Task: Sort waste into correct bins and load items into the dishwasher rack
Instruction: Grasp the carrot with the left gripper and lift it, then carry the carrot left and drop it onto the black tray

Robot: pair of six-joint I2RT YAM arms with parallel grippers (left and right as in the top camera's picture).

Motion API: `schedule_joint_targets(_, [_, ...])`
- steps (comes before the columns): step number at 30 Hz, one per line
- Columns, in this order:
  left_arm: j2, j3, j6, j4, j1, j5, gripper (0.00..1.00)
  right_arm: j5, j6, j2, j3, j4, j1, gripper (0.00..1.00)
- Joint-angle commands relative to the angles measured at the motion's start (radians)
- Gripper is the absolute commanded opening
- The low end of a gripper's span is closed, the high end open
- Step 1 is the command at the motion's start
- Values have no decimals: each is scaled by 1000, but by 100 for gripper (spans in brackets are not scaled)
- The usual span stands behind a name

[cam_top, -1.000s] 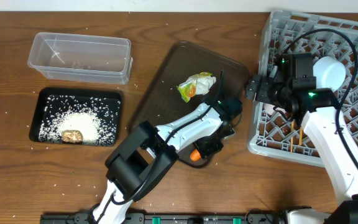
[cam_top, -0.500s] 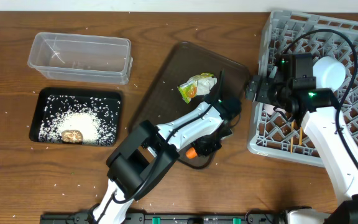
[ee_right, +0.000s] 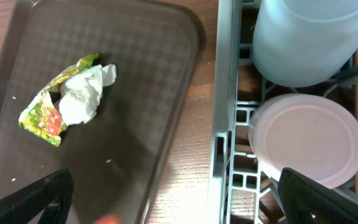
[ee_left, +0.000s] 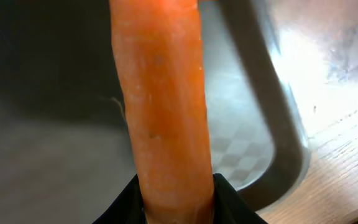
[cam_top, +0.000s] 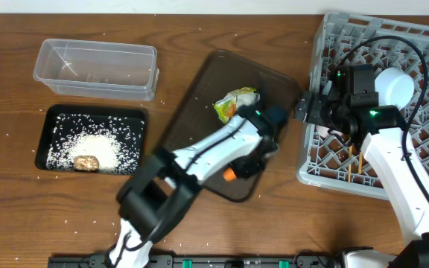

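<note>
Jaws of the left gripper [cam_top: 242, 168] pinch carrot [ee_left: 163, 112] over brown tray [cam_top: 199, 104] holding wrapper [cam_top: 235, 103].

Tabletop [cam_top: 6, 223]: tub [cam_top: 95, 46], black bin [cam_top: 95, 110], tray [cam_top: 199, 97], rack [cam_top: 423, 45]

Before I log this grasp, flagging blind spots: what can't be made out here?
Carrot: left wrist view, top edge cuts its end, the fingers hide its base; overhead, the left arm covers most of it.
Chopsticks: overhead, behind the right arm.
Food scrap: overhead, too small to identify.
Light blue cup: right wrist view, cut off by the top edge.
</note>
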Motion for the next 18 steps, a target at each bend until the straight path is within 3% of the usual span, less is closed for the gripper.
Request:
schedule_joint_targets(1, [-91, 24, -92, 8, 84, -57, 7, 3, -16, 0, 0, -1, -6, 99])
schedule_joint_targets(11, [-137, 24, -372, 71, 468, -56, 6, 3, -16, 0, 0, -1, -6, 99])
schedule_joint_targets(18, [-137, 24, -414, 9, 743, -53, 7, 3, -20, 0, 0, 0, -6, 99])
